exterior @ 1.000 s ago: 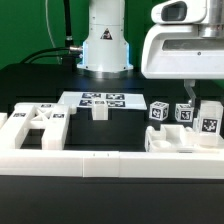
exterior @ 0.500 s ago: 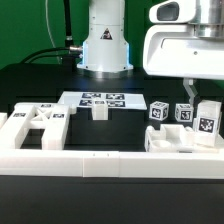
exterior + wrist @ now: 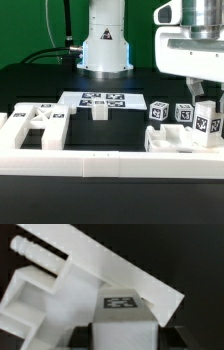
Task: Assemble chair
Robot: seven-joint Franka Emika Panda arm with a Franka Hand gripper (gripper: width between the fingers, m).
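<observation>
My gripper [image 3: 205, 100] is at the exterior view's right, shut on a white chair post [image 3: 209, 123] with a marker tag, held slightly tilted on a low white slab part [image 3: 176, 141]. In the wrist view the post [image 3: 125, 317] fills the gap between the dark pads [image 3: 82, 336] of my gripper [image 3: 125, 339], with its tag facing the camera. Behind it lie a wide flat white slab [image 3: 110, 263] and a ribbed peg [image 3: 27, 247]. Two small tagged cubes [image 3: 158, 110] [image 3: 184, 112] stand just left of the held one. A white frame part [image 3: 32, 125] lies at the left.
The marker board [image 3: 100, 98] lies at the middle back with a small white block [image 3: 99, 111] in front of it. A long low white border wall [image 3: 90, 165] runs along the front. The robot's base [image 3: 105, 40] stands behind on the black table.
The arm's head has turned in place, and the held post has turned with it. The other parts have not moved.
</observation>
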